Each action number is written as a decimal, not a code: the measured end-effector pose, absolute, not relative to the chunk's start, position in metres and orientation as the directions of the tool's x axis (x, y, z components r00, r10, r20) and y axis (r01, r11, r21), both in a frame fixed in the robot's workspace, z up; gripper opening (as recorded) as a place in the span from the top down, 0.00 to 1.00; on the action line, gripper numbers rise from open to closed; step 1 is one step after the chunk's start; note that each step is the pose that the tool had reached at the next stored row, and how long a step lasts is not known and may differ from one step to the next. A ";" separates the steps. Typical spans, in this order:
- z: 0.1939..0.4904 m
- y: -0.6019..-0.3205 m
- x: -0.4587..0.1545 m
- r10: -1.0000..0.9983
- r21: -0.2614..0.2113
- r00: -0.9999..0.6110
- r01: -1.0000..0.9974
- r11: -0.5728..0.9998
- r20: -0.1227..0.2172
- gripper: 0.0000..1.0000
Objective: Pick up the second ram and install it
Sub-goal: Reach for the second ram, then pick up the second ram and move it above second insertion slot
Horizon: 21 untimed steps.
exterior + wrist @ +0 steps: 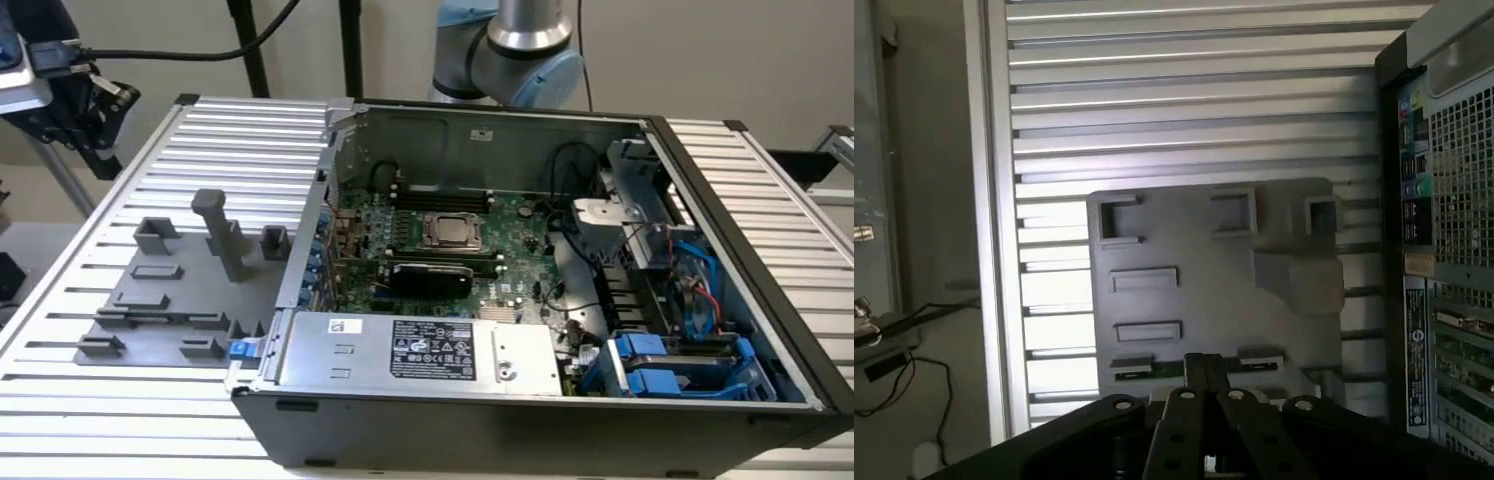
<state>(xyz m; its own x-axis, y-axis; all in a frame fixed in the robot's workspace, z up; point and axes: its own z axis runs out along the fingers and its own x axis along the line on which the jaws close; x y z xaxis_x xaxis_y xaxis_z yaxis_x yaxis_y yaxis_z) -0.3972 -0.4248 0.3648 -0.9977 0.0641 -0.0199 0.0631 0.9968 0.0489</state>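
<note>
Fingers [1195, 378] of my gripper [1205, 371] are pressing together, with only a thin seam showing between them and nothing sitting in the pinch. The second ram [1154, 372] is lying right at their tips in the wrist view. It is showing as a thin dark green strip running along a low holder block [1134, 363], and my fingers are covering the middle of it. I am hanging above it, not touching it. That block is sitting at one edge of a flat grey tray [1194, 300], which is also carrying several empty bracket-shaped blocks and one taller post [1299, 275]. The tray is resting on a slatted metal table [1194, 100]. Just beside it the perforated rear wall of a computer case [1454, 180] is rising. In the exterior view the tray is lying on the table to the exterior view's left of the open case. Inside the case the motherboard [514, 285] is lying flat, and the CPU socket [451, 232] is sitting near its middle. The long black slots [441, 190] are running just behind the socket. My arm [527, 45] is rising behind the case.
</note>
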 end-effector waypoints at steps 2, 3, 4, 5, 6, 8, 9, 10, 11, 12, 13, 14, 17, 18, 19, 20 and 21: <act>0.364 -0.425 -0.397 0.049 0.049 -0.999 0.048 0.998 -0.020 1.00; 0.364 -0.425 -0.397 0.039 0.049 -0.999 0.038 0.998 -0.020 1.00; 0.364 -0.425 -0.397 0.032 0.049 -0.999 0.031 0.998 -0.019 1.00; 0.363 -0.425 -0.397 0.027 0.049 -0.999 0.026 0.998 -0.019 1.00; 0.363 -0.426 -0.397 0.025 0.049 -1.000 0.024 0.999 -0.017 1.00; 0.363 -0.426 -0.397 0.024 0.049 -1.000 0.023 0.999 -0.015 1.00; 0.363 -0.426 -0.397 0.024 0.049 -1.000 0.023 0.999 -0.015 1.00; 0.363 -0.426 -0.397 0.024 0.049 -1.000 0.023 0.999 -0.015 1.00; 0.363 -0.426 -0.397 0.024 0.049 -1.000 0.023 0.999 -0.015 1.00; 0.363 -0.426 -0.397 0.024 0.049 -1.000 0.023 0.999 -0.015 1.00; 0.363 -0.426 -0.397 0.024 0.049 -1.000 0.023 0.999 -0.015 1.00; 0.363 -0.426 -0.397 0.024 0.049 -1.000 0.023 0.999 -0.015 1.00; 0.363 -0.426 -0.397 0.024 0.049 -1.000 0.023 0.999 -0.015 1.00; 0.363 -0.426 -0.397 0.024 0.049 -1.000 0.023 0.999 -0.015 1.00; 0.363 -0.426 -0.397 0.024 0.049 -1.000 0.023 0.999 -0.015 1.00; 0.363 -0.426 -0.397 0.024 0.049 -1.000 0.023 0.999 -0.015 1.00; 0.363 -0.426 -0.397 0.024 0.049 -1.000 0.023 0.999 -0.015 1.00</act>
<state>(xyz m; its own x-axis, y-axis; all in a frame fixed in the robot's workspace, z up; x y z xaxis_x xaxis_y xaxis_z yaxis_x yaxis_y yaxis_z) -0.3970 -0.4262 0.3630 -0.9996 0.0238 -0.0153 0.0230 0.9985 0.0488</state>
